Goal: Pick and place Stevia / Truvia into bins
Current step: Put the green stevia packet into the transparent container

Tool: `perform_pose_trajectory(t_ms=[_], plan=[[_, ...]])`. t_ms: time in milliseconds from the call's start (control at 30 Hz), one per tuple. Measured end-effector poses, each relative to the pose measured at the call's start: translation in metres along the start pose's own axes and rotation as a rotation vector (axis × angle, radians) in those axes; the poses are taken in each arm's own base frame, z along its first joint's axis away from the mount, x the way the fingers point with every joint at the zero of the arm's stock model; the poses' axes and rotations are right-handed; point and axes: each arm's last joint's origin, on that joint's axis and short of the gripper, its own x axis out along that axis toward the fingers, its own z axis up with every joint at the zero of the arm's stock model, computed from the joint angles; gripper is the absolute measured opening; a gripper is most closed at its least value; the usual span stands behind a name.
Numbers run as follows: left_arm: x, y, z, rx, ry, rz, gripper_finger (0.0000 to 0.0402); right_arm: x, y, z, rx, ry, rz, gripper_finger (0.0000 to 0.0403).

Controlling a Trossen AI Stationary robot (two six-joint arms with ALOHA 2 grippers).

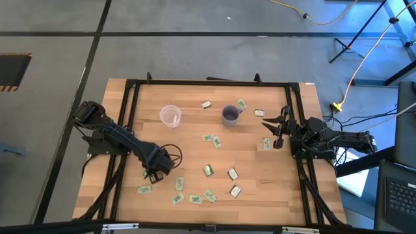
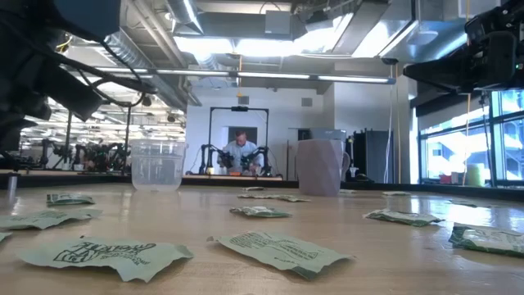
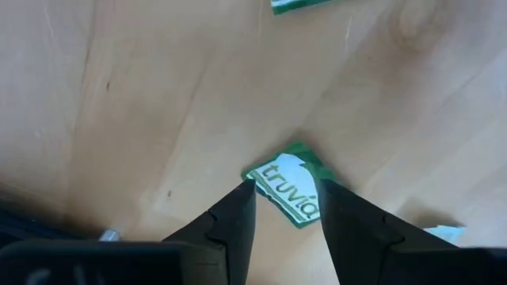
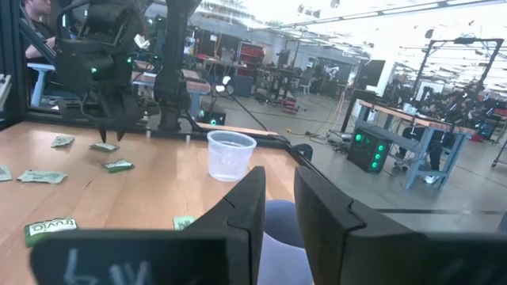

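Observation:
Several green and white Truvia packets (image 1: 208,170) lie flat over the near half of the wooden table, with a few more by the cups. The clear plastic cup (image 1: 169,116) and the purple-grey mug (image 1: 230,115) stand upright toward the far side. My left gripper (image 1: 155,174) is low over the near-left part of the table, its fingers part open above one packet (image 3: 287,186). My right gripper (image 1: 268,122) hovers right of the mug (image 4: 277,223), pointing level toward the table's left. A narrow gap shows between its fingers (image 4: 280,176), and nothing is in it. My left gripper holds nothing; its two fingers are above one Truvia packet, pointing down. The printed face shows in the gap between them. The packet still lies on the wood.
A black frame rail (image 1: 130,117) runs round the table top. A packet (image 1: 266,143) lies close under my right arm. Bare wood (image 1: 188,146) lies between the cups and the near packets. In the low view a person (image 2: 243,152) sits far off in the room behind.

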Motion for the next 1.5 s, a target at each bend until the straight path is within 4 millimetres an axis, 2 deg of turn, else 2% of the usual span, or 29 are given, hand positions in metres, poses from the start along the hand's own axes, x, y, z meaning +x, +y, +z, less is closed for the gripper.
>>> perform_pose_trajectory(t_ms=[167, 300, 533, 767, 1500], plan=[[0.001, -0.008, 0.0, 0.086, -0.106, -0.004, 0.012, 0.0, 0.0, 0.0, -0.004, 0.002, 0.0, 0.0075], [0.001, -0.011, -0.002, 0.132, -0.118, -0.013, 0.0113, 0.0, 0.0, 0.0, -0.005, 0.004, 0.001, 0.0075], [0.002, -0.012, -0.005, 0.096, -0.126, -0.009, 0.0117, 0.0, 0.0, 0.0, -0.005, 0.004, 0.001, 0.0075], [0.021, -0.001, -0.011, 0.054, -0.059, 0.007, 0.012, 0.0, 0.0, 0.0, -0.005, 0.004, 0.001, 0.0075], [0.024, -0.002, -0.01, 0.081, -0.073, -0.017, 0.0056, 0.0, 0.0, 0.0, -0.005, 0.004, 0.001, 0.0075]])
